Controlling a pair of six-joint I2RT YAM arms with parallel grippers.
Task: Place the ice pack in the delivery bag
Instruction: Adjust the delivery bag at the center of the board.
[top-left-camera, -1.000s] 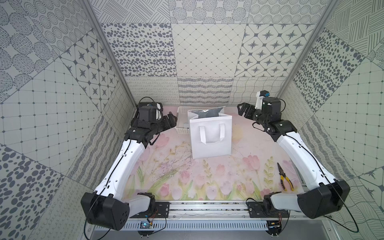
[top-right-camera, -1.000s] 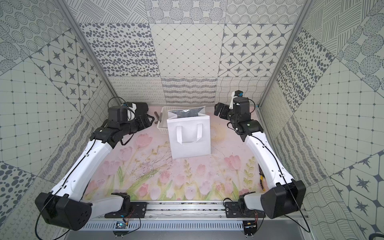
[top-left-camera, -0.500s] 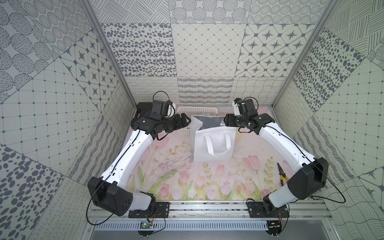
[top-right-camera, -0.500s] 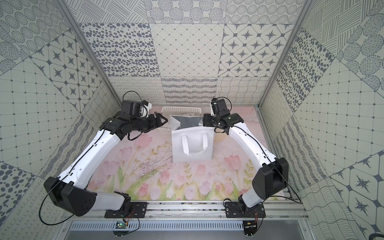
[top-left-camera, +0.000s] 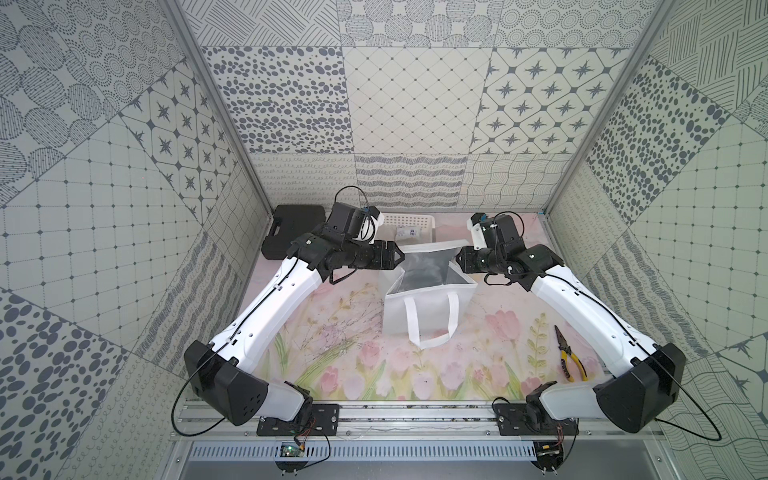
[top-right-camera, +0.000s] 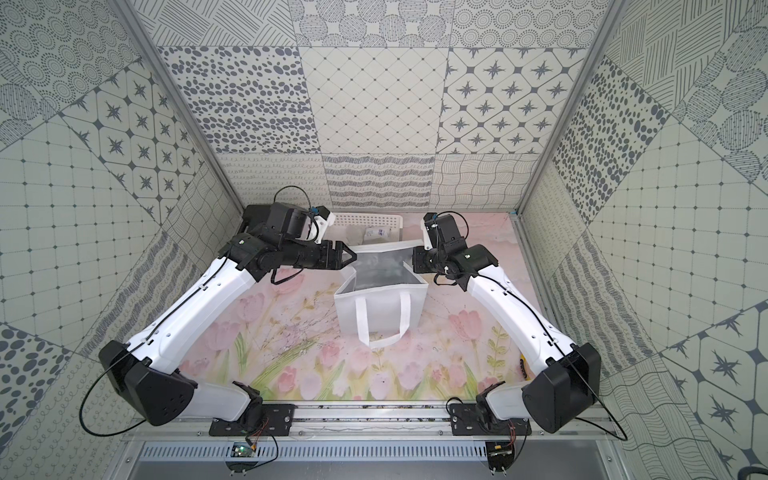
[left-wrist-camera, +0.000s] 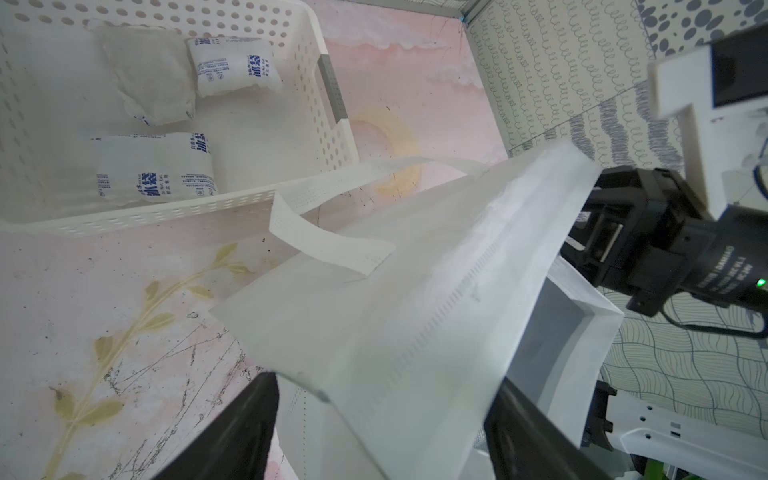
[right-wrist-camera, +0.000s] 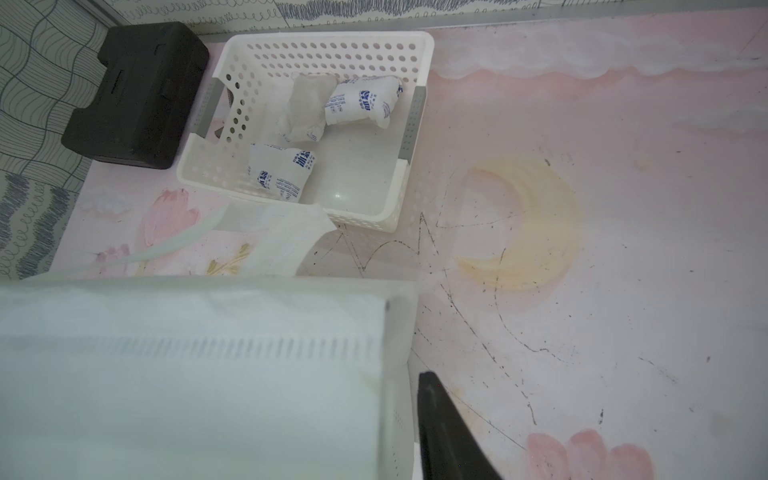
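Two hands meet the delivery bag (top-left-camera: 428, 307): right hand (top-left-camera: 458, 261) pinching its right rim, left hand (top-left-camera: 399, 258) spread open astride its left rim.

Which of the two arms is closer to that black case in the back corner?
The left. Its wrist is close by the black case, with the left gripper at the delivery bag. The right gripper is across the bag from it.

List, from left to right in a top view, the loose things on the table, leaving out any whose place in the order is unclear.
black case → white bag → yellow pliers. The basket is left out: it lies behind the bag and overlaps it.
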